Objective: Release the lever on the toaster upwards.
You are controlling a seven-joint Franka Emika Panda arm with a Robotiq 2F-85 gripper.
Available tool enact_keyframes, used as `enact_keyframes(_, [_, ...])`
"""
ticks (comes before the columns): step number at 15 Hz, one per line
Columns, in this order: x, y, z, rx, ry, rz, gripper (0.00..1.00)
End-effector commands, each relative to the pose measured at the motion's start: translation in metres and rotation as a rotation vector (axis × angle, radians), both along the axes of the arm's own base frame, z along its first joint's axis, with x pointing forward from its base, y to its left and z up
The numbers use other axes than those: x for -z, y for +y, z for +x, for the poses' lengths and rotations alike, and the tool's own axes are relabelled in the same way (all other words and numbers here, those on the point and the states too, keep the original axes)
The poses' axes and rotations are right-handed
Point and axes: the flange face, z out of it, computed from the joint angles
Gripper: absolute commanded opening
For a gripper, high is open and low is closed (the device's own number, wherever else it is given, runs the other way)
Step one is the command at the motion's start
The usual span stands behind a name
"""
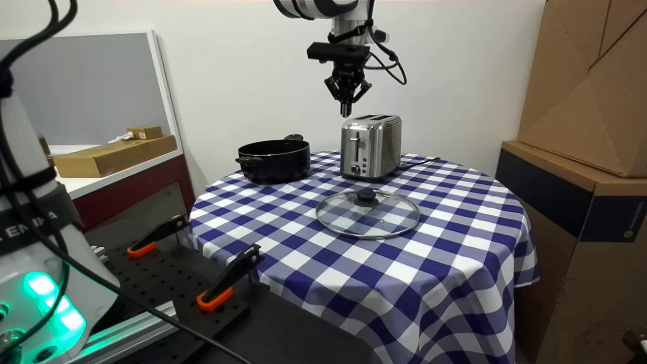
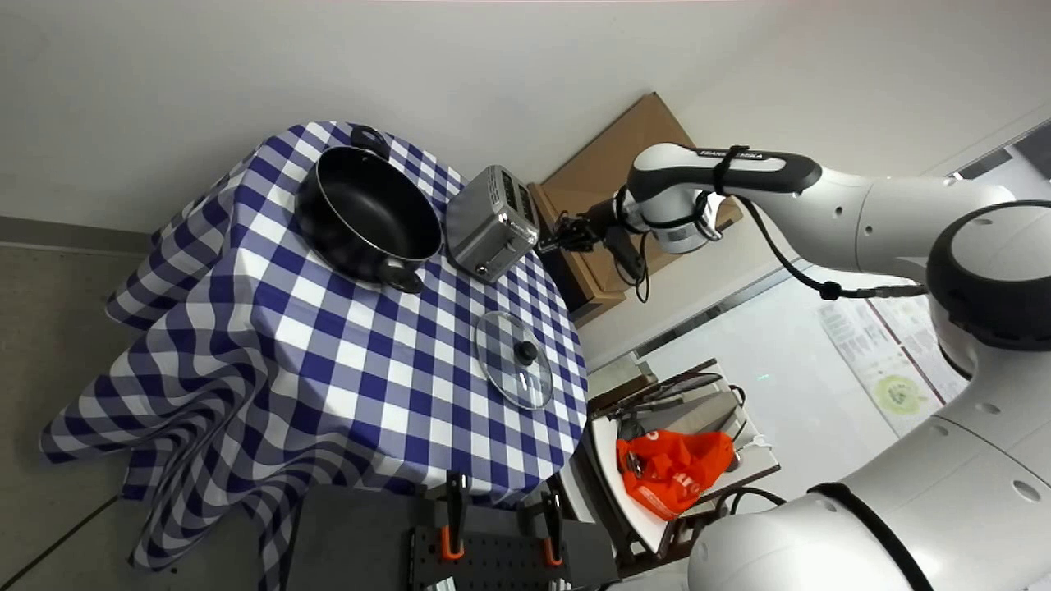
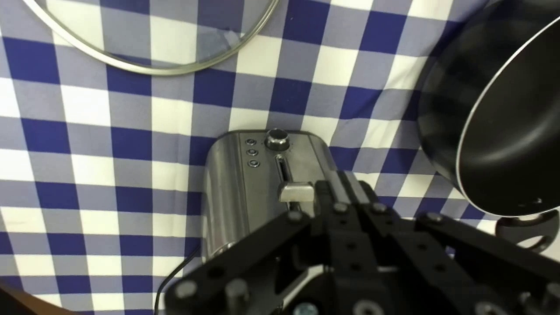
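Your gripper point(image 1: 345, 115) points down, tips just above the near top edge of the toaster point(image 1: 373, 147) in an exterior view. Fingers point(image 3: 338, 187) narrow, tips together side by side. Lever point(image 3: 297, 192) is on the toaster's near face, by the upper end of its slot point(image 3: 283, 168). In the wrist view your fingertips show just right of the lever; in an exterior view they sit higher than it, clear of it. They don't touch the toaster body. Dial point(image 3: 277, 140) is below the slot, three small buttons point(image 3: 252, 152) beside it. Toaster stands upright on the far part of the checked tablecloth point(image 1: 288, 217), cord point(image 1: 419, 163) trailing right. Black pot point(image 1: 274, 169) is upright to its left in both exterior views. Glass lid point(image 1: 354, 220) lies on the near side, knob point(image 1: 366, 196) up. Cardboard boxes point(image 1: 566, 111) at right, two black clamps point(image 1: 233, 273) near left.
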Motion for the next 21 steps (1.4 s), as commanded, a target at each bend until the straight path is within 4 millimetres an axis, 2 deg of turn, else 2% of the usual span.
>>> enact_keyframes(1, [-0.034, 0.006, -0.045, 0.025, 0.066, 0.052, 0.0])
enact_keyframes(7, [-0.07, -0.007, -0.116, 0.009, 0.148, -0.027, 0.0])
enact_keyframes(12, [-0.09, -0.027, -0.155, 0.08, 0.084, -0.162, 0.0])
enact_keyframes(14, [-0.096, -0.032, -0.166, 0.119, 0.077, -0.185, 0.0])
enact_keyframes(15, [-0.098, -0.034, -0.171, 0.138, 0.084, -0.189, 0.26])
enact_keyframes(16, [-0.092, -0.035, -0.155, 0.103, 0.101, -0.168, 0.03])
enact_keyframes(19, [-0.096, -0.035, -0.165, 0.125, 0.093, -0.175, 0.24])
enact_keyframes(21, [-0.096, -0.035, -0.166, 0.126, 0.094, -0.175, 0.26])
